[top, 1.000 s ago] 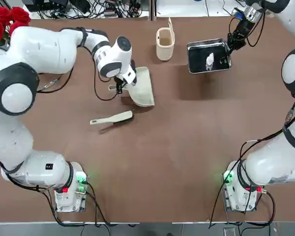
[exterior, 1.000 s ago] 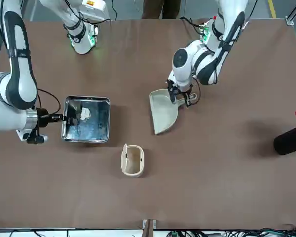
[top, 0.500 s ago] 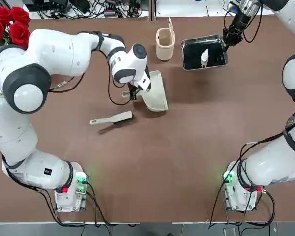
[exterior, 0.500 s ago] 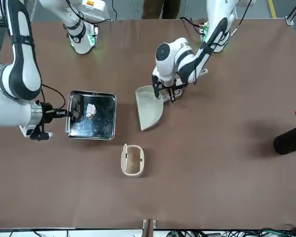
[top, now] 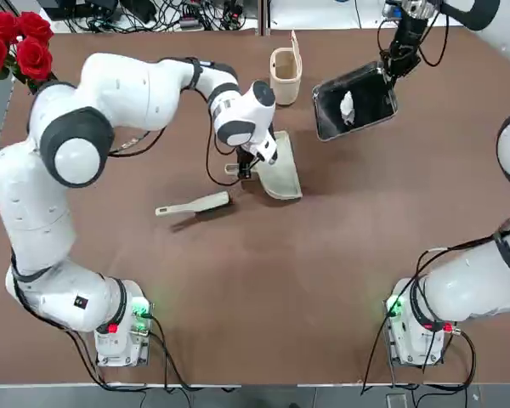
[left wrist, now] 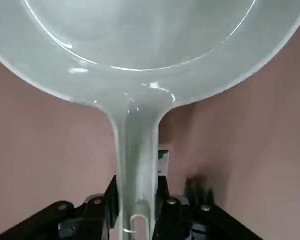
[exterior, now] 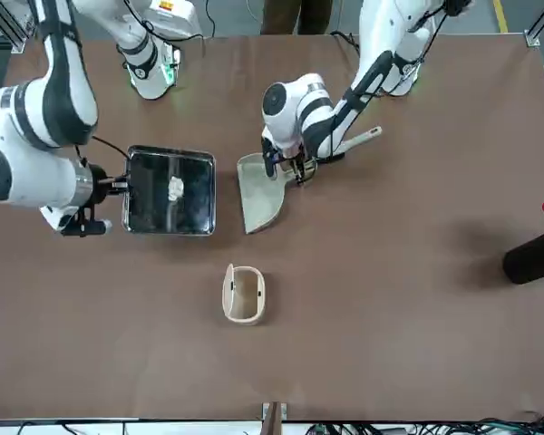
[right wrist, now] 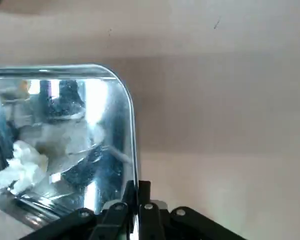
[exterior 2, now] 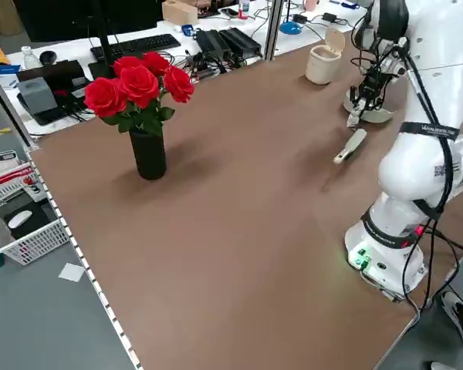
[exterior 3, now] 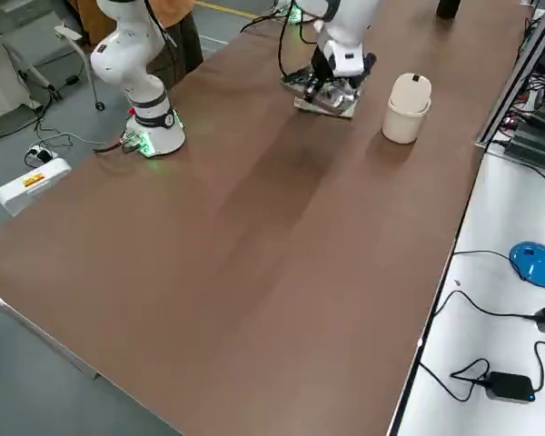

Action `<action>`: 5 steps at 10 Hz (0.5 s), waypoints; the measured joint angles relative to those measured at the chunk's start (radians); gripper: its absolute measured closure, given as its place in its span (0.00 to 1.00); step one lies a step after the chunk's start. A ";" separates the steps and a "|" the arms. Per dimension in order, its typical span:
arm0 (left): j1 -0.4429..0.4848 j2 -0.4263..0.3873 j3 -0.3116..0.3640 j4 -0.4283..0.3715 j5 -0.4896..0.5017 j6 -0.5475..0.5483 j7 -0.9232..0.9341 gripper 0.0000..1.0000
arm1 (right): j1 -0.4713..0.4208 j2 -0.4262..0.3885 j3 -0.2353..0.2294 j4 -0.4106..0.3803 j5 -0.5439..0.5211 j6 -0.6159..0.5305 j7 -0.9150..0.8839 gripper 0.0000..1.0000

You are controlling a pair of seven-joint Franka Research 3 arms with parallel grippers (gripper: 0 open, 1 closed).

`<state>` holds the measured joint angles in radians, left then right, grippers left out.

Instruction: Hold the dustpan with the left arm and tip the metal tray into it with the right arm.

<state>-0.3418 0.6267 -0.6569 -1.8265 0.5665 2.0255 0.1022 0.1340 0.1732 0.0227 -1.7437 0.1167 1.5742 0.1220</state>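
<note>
L claw (left wrist: 137, 205) pinches dustpan (left wrist: 137, 145) by its handle; R claw (right wrist: 136, 200) pinches metal tray (right wrist: 65, 130) by its rim, both above desk (top: 238, 314). Step: pre-tip. Next, prob. align tray w/ scoop, then tilt.

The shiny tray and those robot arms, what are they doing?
The robot's right gripper is pinching the edge of the metal tray, which has a crumpled white scrap in it. The left gripper is holding the dustpan by its handle. The tray and the dustpan are both up above the table, with a gap between them. The scrap hasn't been tipped into the dustpan yet.
</note>
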 joint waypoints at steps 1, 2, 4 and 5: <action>-0.003 0.021 0.000 0.020 0.008 -0.005 -0.005 0.68 | 0.002 -0.008 0.023 -0.001 -0.013 -0.006 0.029 0.95; -0.003 0.026 0.000 0.027 0.008 -0.007 -0.005 0.68 | 0.002 -0.011 0.034 -0.003 -0.018 -0.007 0.046 0.95; -0.005 0.026 0.000 0.028 0.009 -0.008 -0.005 0.68 | 0.002 -0.011 0.067 -0.008 -0.020 -0.006 0.097 0.95; -0.005 0.026 0.000 0.029 0.010 -0.008 -0.005 0.68 | 0.002 -0.011 0.100 -0.008 -0.022 -0.005 0.134 0.95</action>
<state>-0.3470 0.6525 -0.6570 -1.7978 0.5761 2.0170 0.0968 0.1361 0.1626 0.1228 -1.7520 0.0943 1.5696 0.2558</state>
